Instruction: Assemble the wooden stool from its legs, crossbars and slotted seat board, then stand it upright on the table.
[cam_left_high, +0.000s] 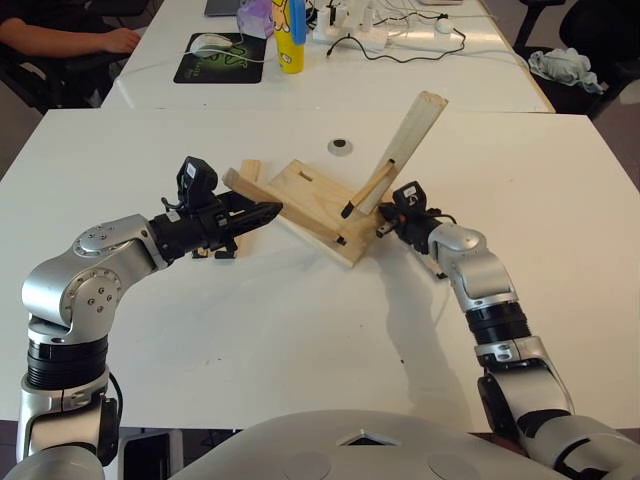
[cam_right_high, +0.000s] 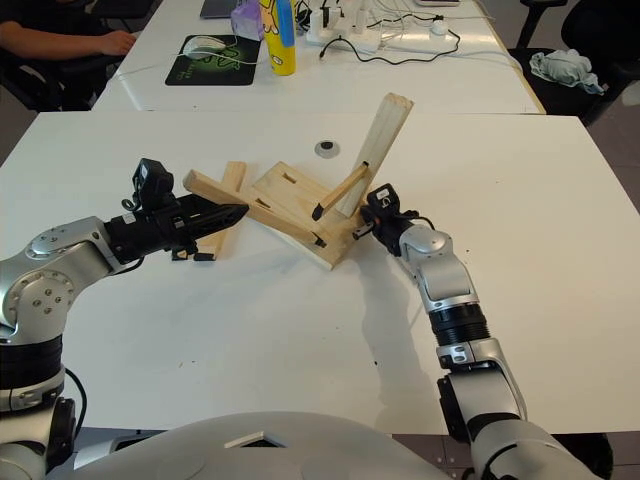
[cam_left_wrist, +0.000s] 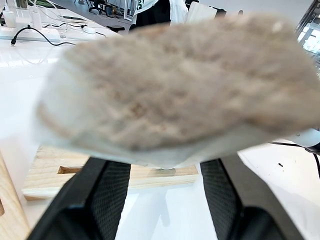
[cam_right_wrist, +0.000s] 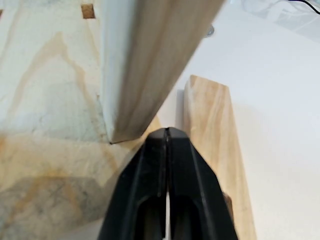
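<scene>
The slotted seat board (cam_left_high: 312, 195) lies near the middle of the white desk (cam_left_high: 300, 340), tilted, with its slots facing up. One leg (cam_left_high: 415, 130) stands out of the board near its right-hand corner and leans up and away to the right. A thin crossbar (cam_left_high: 368, 190) juts slantwise from that leg, its other end free in the air above the board.

At the board's left end a second leg (cam_left_high: 243, 186) juts out toward the left arm, and another wooden piece (cam_right_high: 233, 180) lies just beside it.

The left pincer (cam_left_high: 268, 212) sits right against this second leg, pointing toward the board. In the left wrist view its fingers (cam_left_wrist: 107, 197) stand apart, with bare desk and the board's edge showing between them. The blurred end of the leg hides their tips, so I cannot tell whether they touch the wood.

The right pincer (cam_right_wrist: 166, 132) is at the board's near right corner, its two fingers pressed together with nothing between them. Its tip is at the foot of the leaning leg, where the leg meets the board. A further wooden bar (cam_right_wrist: 210, 140) runs just beside the pincer.

A small round disc (cam_left_high: 340, 146) rests on the desk behind the board. On the desk beyond are a dark mouse pad (cam_left_high: 215, 60) with a mouse, a yellow bottle (cam_left_high: 290, 45) and some cables
</scene>
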